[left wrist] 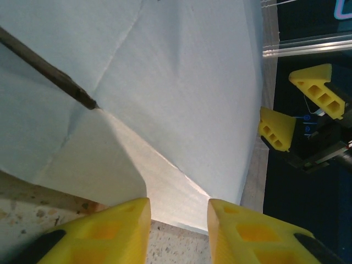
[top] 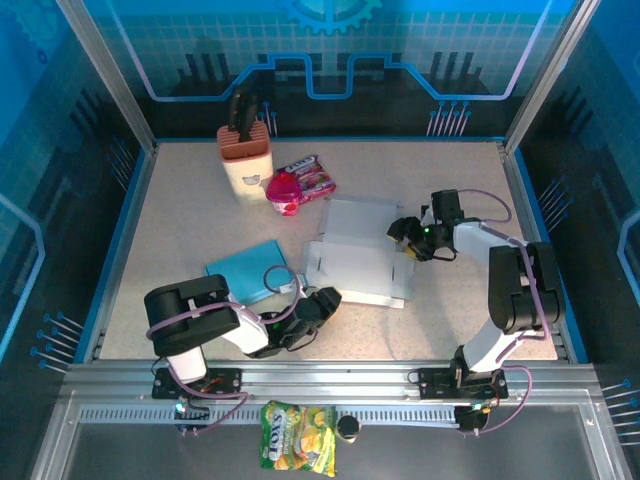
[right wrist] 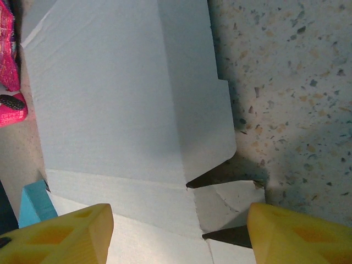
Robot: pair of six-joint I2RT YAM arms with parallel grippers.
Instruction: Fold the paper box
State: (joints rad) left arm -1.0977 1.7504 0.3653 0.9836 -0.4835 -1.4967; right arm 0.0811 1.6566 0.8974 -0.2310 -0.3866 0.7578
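**A:** Where do we place the white creased paper box (top: 355, 262)?

**B:** We record it in the middle of the speckled table (top: 460, 180), between the two arms. A flat light-blue cardboard box (top: 248, 270) sits just to its left.

**A:** And the left gripper (top: 322, 302)?

**B:** We find it low at the box's near left corner. In the left wrist view its yellow fingers (left wrist: 104, 234) stand a narrow gap apart, with the paper's edge just ahead of the tips. We see nothing clamped.

**A:** The right gripper (top: 405, 234)?

**B:** It is at the box's right edge. In the right wrist view its jaws are spread wide over a notched flap, and neither presses the paper.

**A:** Anything else on the table?

**B:** We note a beige knife block with a brown top (top: 245, 158) at the far side, with pink snack packets (top: 300, 183) beside it. A yellow snack bag (top: 298, 450) lies on the near rail.
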